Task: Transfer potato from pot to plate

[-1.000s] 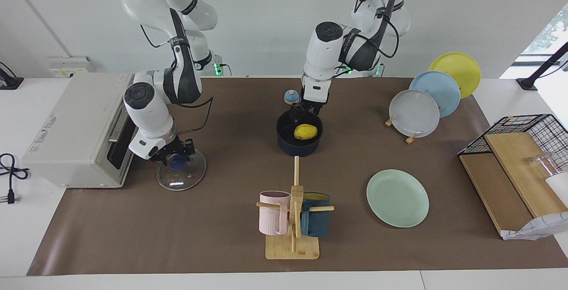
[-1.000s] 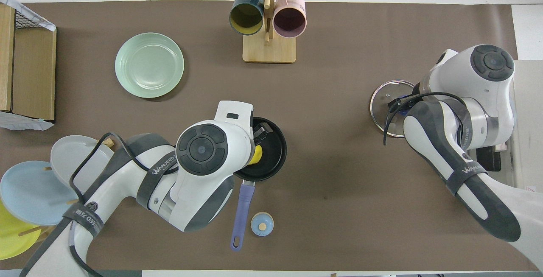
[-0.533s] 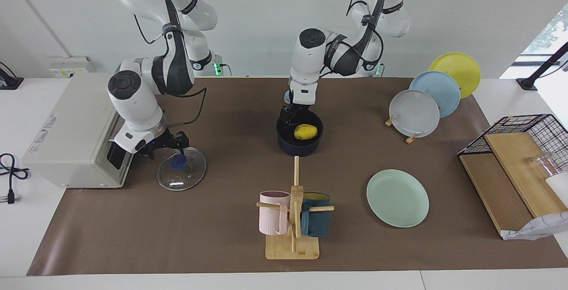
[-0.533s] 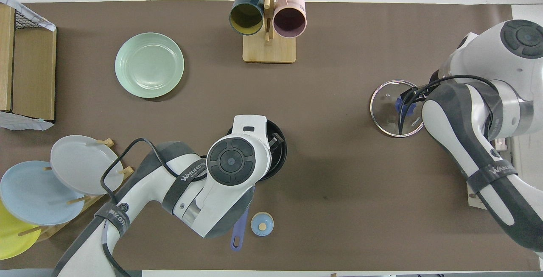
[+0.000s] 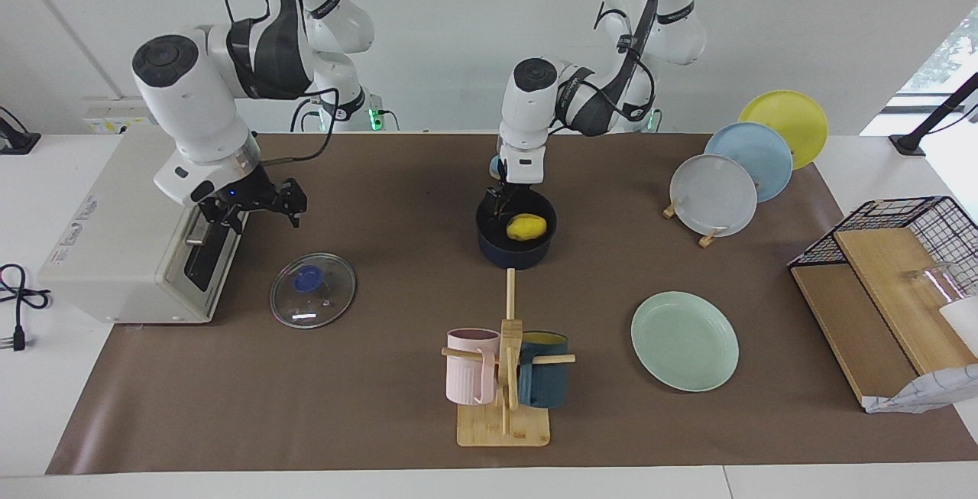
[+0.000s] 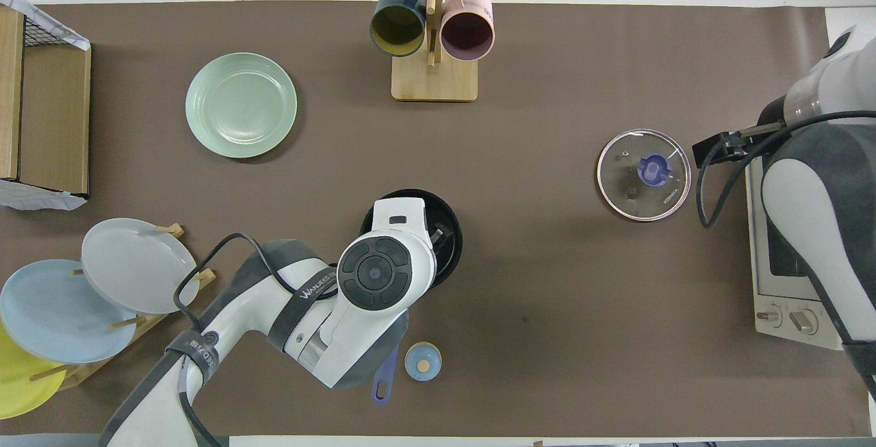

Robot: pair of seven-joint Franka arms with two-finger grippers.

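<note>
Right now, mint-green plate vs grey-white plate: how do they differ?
The mint-green plate lies flat on the brown mat; the grey-white plate stands propped on edge in a wooden rack. The mint-green plate sits alone, farther from the robots; the grey-white plate is nearer to them, overlapping a light blue plate in the same rack. They also differ in colour. Both are round, empty and look similar in size.

Bright, even, diffuse light in both views. Daylight enters at a window (image 5: 947, 56) at the left arm's end, blown out white. Shadows soft and short: a faint rim under the green plate (image 5: 684, 340), a soft patch beside the mug rack (image 5: 504, 377). Small white glare on the glass lid (image 5: 312, 290). Focus sharp throughout; table edges run straight, no visible bending.
</note>
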